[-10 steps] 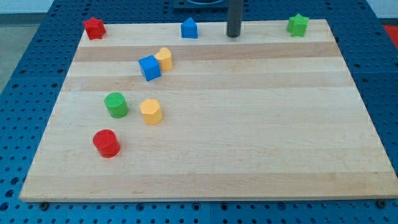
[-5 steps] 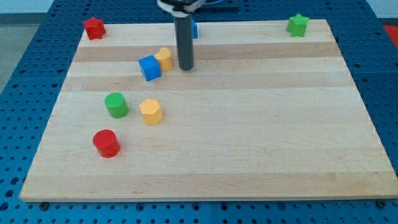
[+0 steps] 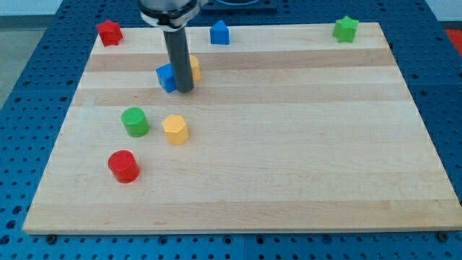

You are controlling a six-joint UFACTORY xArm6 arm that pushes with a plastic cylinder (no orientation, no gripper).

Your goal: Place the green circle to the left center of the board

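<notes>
Pressing against the blue cube (image 3: 165, 77), my tip (image 3: 185, 89), no gripper in sight; green circle (image 3: 135, 121) near the board's (image 3: 289, 159) left edge.

red cylinder (image 3: 123, 166), yellow hexagon (image 3: 175, 129), green star (image 3: 346, 29)

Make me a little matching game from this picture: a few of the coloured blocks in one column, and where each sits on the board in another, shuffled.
Blocks:
1. green circle
2. green star
3. red cylinder
4. blue cube

Places:
A. top right corner of the board
B. right beside my tip, partly behind the rod
C. nearest the view's bottom, on the left side
D. just left of the yellow hexagon block

Pairs: 1-D, 2-A, 3-C, 4-B
</notes>
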